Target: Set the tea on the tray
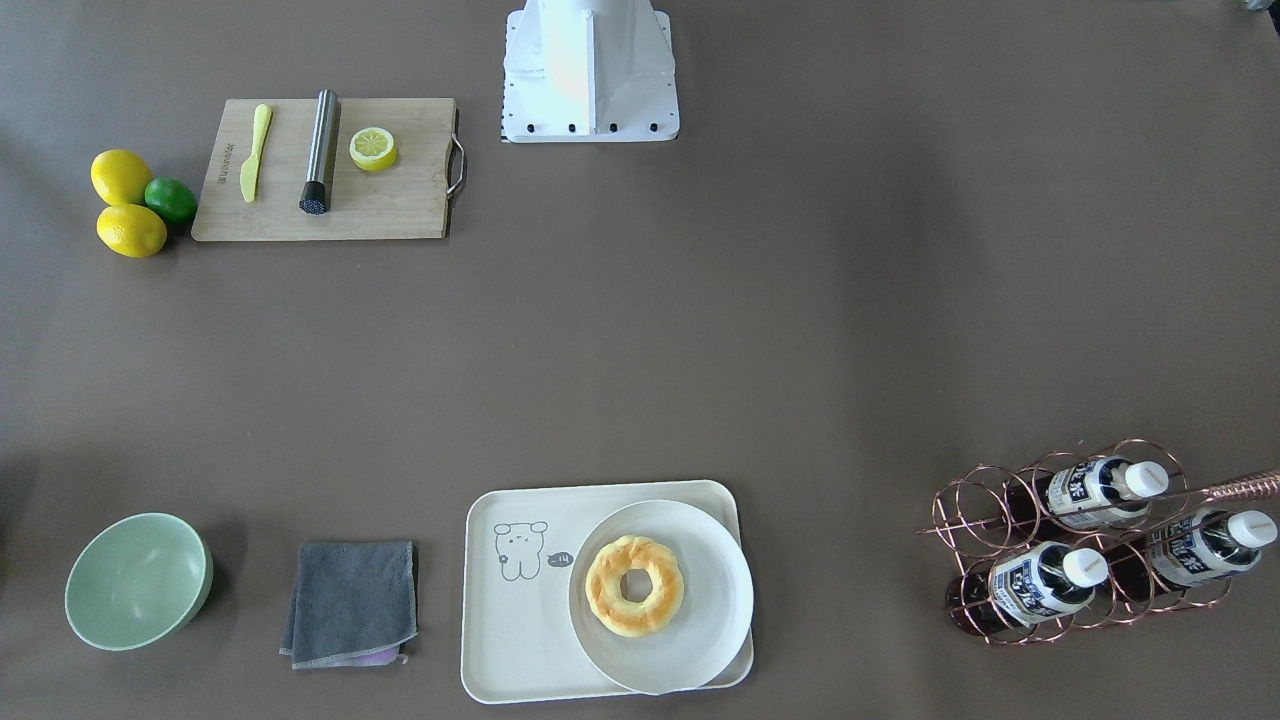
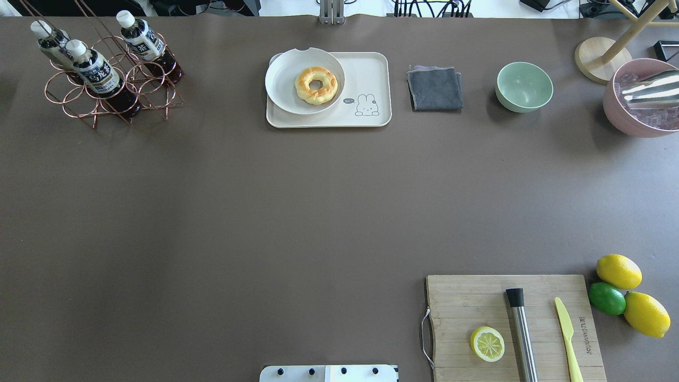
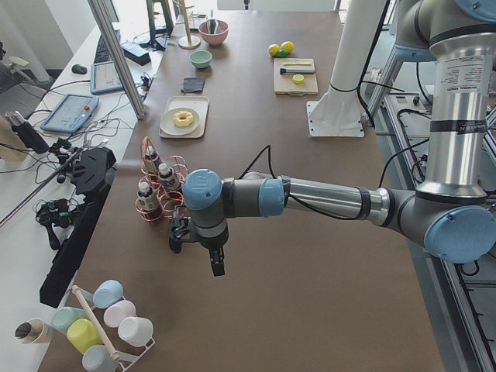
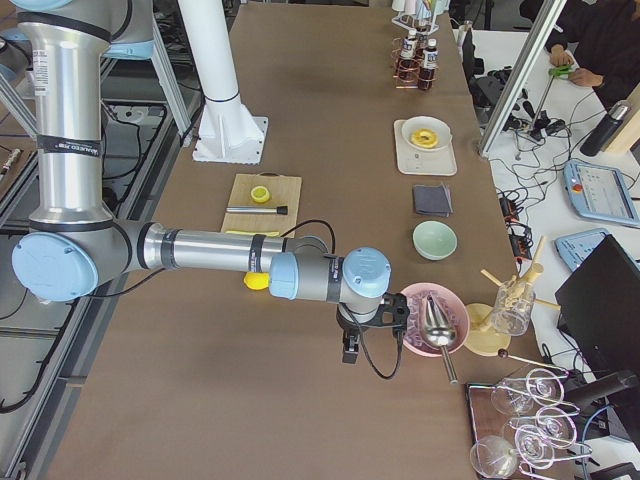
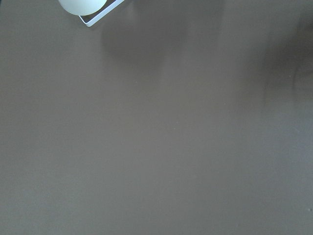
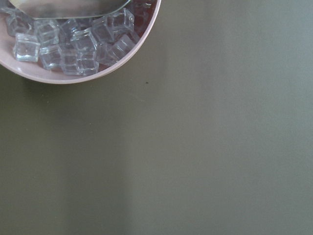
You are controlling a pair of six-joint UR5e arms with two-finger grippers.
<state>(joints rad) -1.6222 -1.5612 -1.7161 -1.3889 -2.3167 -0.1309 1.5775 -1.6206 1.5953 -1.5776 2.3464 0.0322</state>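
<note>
Brown desk (image 2: 265, 212): carries everything; both arms reach over it.
Left claw (image 3: 198, 252): hangs over bare desk near the rack; released or clenched, I cannot tell.
Right claw (image 4: 372, 350): hangs beside a pink ice bowl (image 4: 432, 318); its state cannot be told either.
Tray (image 2: 371, 69): at the far edge, holding a plate (image 2: 281, 79) with a doughnut (image 2: 316, 85).
Copper wire rack (image 2: 79, 103): far left corner, well apart from the tray.
Tea (image 2: 95, 71): one of three look-alike bottles, all upright in the rack.

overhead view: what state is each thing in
clear plastic tea bottles with white caps, capped, upright in copper wire rack
cream rectangular tray, holds round white plate with doughnut, no bottle
grey cloth, folded
pale green bowl, upright, empty
pink bowl, holds ice cubes
</note>
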